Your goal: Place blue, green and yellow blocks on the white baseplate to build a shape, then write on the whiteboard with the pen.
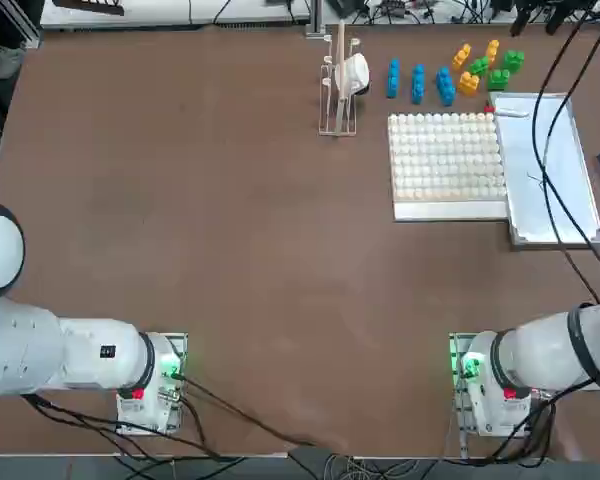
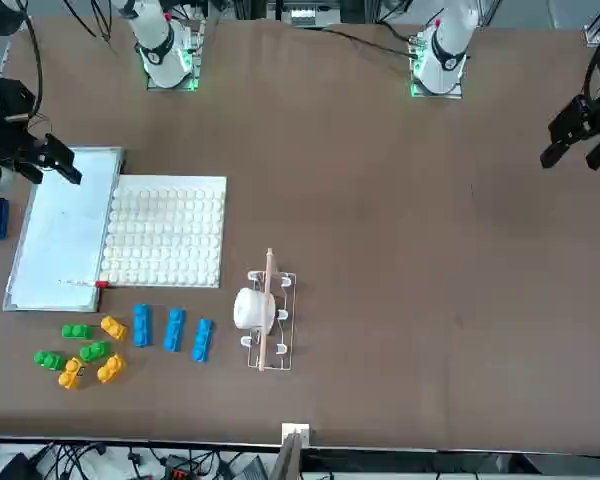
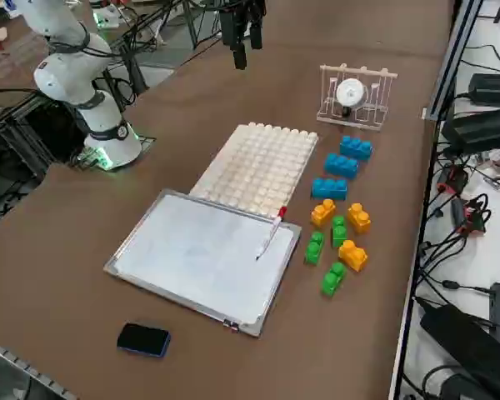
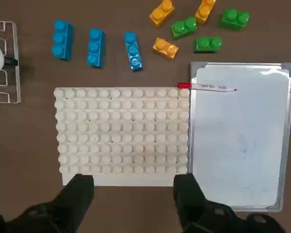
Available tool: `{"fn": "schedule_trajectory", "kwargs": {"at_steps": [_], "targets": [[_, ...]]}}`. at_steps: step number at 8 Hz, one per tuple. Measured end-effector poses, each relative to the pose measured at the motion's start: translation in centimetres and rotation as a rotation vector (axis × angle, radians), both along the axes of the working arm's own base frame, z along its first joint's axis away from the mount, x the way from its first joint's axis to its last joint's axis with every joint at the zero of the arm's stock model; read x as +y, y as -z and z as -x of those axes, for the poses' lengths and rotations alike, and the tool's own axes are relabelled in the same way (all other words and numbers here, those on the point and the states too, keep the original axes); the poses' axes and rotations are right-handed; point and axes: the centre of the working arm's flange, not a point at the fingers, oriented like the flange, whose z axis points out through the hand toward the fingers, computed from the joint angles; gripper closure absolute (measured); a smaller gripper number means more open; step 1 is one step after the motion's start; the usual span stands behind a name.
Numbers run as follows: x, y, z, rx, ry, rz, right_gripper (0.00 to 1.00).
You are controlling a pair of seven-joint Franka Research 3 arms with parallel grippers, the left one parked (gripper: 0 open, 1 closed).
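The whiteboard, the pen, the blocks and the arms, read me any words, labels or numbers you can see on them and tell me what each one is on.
No text can be read.
whiteboard: faint smudges only, no words.
pen: dark print along its barrel, too small to read.
label on the parked arm: too small to read.
blocks and white baseplate: no markings.
right gripper, open above the baseplate: no label.

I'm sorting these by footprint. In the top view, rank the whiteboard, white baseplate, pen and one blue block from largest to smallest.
1. White baseplate and whiteboard: similar, too close to rank.
2. Pen and blue block: both small; the pen is longer but thinner, so unsure.
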Motion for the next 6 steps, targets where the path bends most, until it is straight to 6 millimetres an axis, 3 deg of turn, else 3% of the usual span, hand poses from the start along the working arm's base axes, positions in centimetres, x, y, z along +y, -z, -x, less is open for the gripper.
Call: {"fn": "schedule_trajectory", "kwargs": {"at_steps": [5,6], "targets": [[0.0,-0.2,-0.4,-0.006,0.0,0.001,0.0],[0.1,0.7,-1.0,0.006,0.0,0.003,0.0]]}}
